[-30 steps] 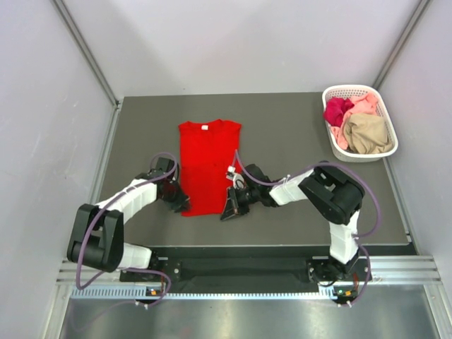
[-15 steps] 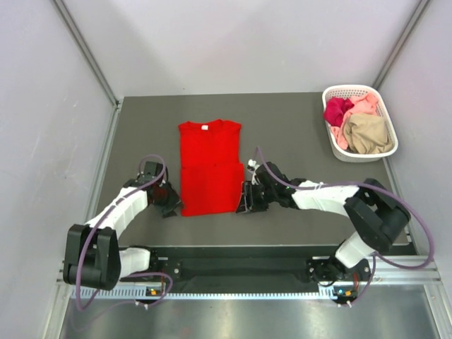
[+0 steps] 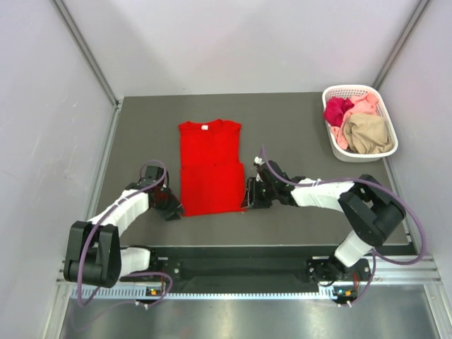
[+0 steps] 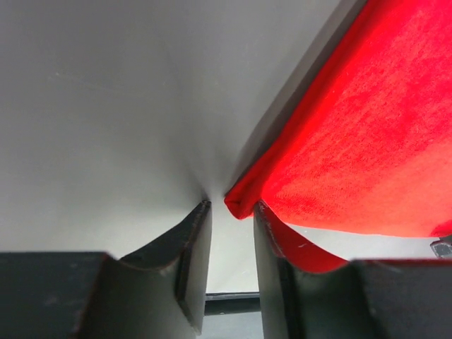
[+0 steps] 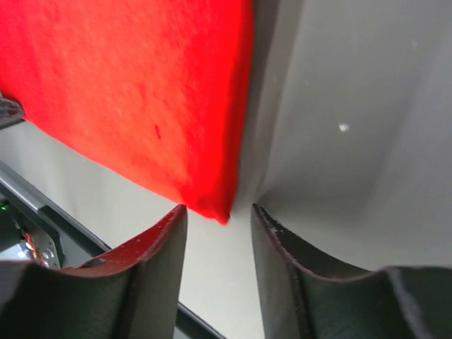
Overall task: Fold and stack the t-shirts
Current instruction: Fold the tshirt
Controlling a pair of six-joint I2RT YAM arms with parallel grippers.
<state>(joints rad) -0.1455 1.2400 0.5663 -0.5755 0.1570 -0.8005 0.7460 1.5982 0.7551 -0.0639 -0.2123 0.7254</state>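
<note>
On left arm [image 3: 120,207] and right arm [image 3: 326,192]: white shells on the links, black joints and wrists. A purple cable [image 3: 417,222] loops along each arm, up from the black base rail [image 3: 240,268]. On left gripper [image 4: 229,229] and right gripper [image 5: 217,220]: dark grey matte fingers [image 5: 152,258], curved inner faces, pale worn edges

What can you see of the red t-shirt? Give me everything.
The red t-shirt is bright, plain soft cloth, lying flat on the dark table as a narrow rectangle, neck away from the arms, a small white label at the collar. No sleeves stick out; a faint crosswise line runs about midway. The left gripper and right gripper sit at its two near corners, fingers apart, a corner between each pair's tips.
</note>
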